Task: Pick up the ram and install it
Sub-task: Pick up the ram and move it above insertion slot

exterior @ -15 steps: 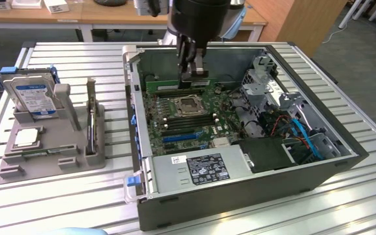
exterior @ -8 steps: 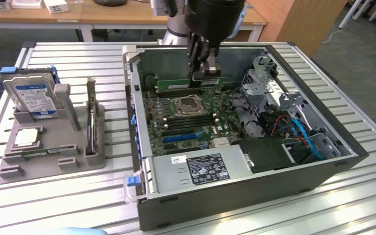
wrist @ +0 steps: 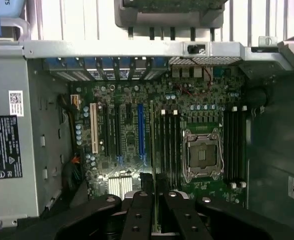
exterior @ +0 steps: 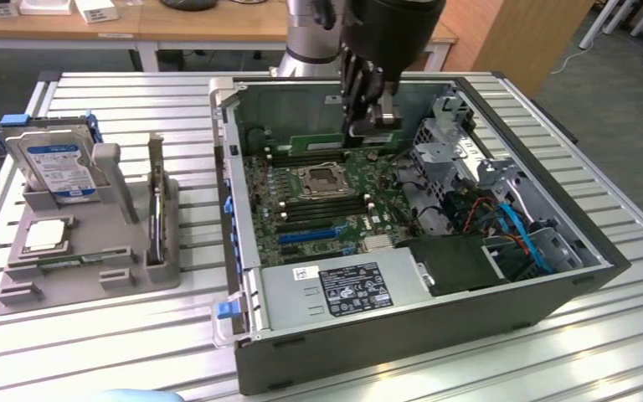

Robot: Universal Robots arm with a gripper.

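My gripper (exterior: 372,134) hangs over the open computer case (exterior: 411,327), above the motherboard (exterior: 333,213). It is shut on the ram (exterior: 321,152), a long thin green stick that runs level across the board just past the CPU socket (exterior: 321,178). The wrist view shows the ram (wrist: 152,165) edge-on as a thin line between the two black fingers (wrist: 137,215), with my gripper (wrist: 154,212) over the board. The stick lies parallel to the black memory slots (wrist: 169,145) beside the socket (wrist: 202,155). It does not touch a slot.
A grey holder (exterior: 87,280) stands on the slatted table at the exterior view's left, carrying a blue-labelled hard drive (exterior: 59,163), a square silver CPU chip (exterior: 44,236) and an upright card (exterior: 156,209). Drive cages and cables (exterior: 489,209) crowd the case's right side. The power supply (exterior: 344,289) sits at the front.
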